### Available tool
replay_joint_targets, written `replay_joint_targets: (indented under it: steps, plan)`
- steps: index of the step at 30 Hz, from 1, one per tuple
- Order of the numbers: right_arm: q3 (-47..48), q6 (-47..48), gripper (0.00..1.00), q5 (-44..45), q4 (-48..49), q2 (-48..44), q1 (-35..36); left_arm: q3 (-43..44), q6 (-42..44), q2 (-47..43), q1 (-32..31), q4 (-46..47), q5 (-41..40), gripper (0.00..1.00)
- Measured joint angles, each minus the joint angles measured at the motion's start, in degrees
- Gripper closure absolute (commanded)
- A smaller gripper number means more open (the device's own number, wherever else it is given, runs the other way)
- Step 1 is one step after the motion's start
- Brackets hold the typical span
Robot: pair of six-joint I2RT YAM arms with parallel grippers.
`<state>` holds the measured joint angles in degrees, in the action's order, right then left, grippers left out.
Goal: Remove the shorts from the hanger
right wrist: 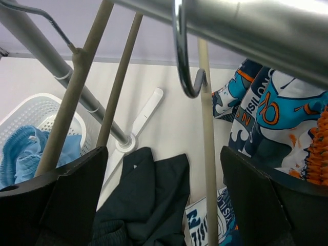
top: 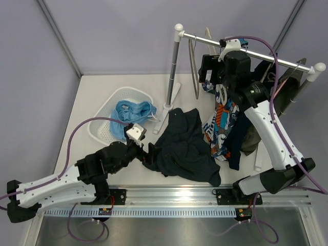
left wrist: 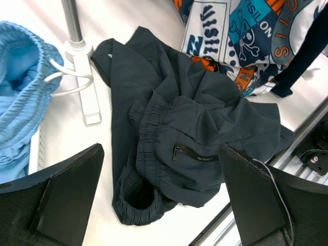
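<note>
With 2 pairs down, the dark shorts heaped at the near edge of the table under the open, empty left gripper and the light blue shorts in the basket toward its left edge, the right gripper, jaws wide at the rail, should probably pinch the hanging patterned shorts at the waistband and tug downward.

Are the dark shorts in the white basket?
No, the dark shorts lie on the table, beside the basket that holds the blue shorts.

Peers past a hanger hook on the rail (patterned shorts right) down at dark shorts on the table.
</note>
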<state>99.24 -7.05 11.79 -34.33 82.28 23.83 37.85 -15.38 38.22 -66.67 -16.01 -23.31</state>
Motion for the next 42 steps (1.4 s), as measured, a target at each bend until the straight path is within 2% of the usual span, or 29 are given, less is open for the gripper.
replay_joint_targets:
  steps: [7,13,21,26,30,31,33,34,37,38,39,41,42]
  plan:
    - [-1.9,2.9,0.0,-4.0,-0.2,-7.8,0.0,0.2,2.8,7.3,0.0,3.0,3.5,0.01]
    - [-4.1,7.7,0.01,-8.9,-3.5,-16.6,-0.2,2.2,6.1,18.6,1.0,6.4,6.8,0.01]
    - [-9.5,15.9,0.0,-15.7,-8.4,-27.0,-0.5,9.6,6.4,39.3,4.5,12.9,14.6,0.01]
    - [-10.4,18.3,0.01,-17.6,-8.9,-30.7,-0.7,18.3,6.7,53.3,4.6,11.8,18.3,0.07]
    - [-10.4,18.9,0.0,-18.9,-8.9,-32.5,-1.0,21.4,6.8,60.1,4.5,8.0,16.7,0.13]
    - [-10.4,18.9,0.01,-19.0,-8.9,-32.8,-1.1,21.7,6.7,61.3,4.5,7.0,15.6,0.2]
    - [-10.4,18.9,0.0,-19.5,-8.9,-33.1,-1.3,21.7,6.2,62.8,4.6,5.2,13.6,0.28]
    - [-10.5,18.8,0.01,-19.9,-8.9,-33.1,-1.4,21.7,6.0,63.4,4.7,4.5,12.7,0.39]
    - [-10.5,18.6,0.01,-20.6,-8.9,-33.0,-1.5,21.7,4.7,64.7,5.4,3.8,12.0,0.6]
    - [-10.5,18.4,0.01,-20.9,-8.9,-33.0,-1.5,21.9,4.2,64.9,5.7,4.0,12.4,0.8]
    - [-10.5,18.3,0.0,-21.0,-8.9,-33.0,-1.5,22.0,3.7,65.0,6.0,4.1,12.8,0.89]
    - [-10.5,18.0,0.0,-21.2,-8.9,-33.0,-1.6,21.9,3.4,64.9,6.5,4.4,14.2,1.0]
    - [-10.5,17.9,0.01,-21.3,-8.9,-33.0,-1.6,21.7,3.1,64.6,6.6,4.5,14.6,1.0]
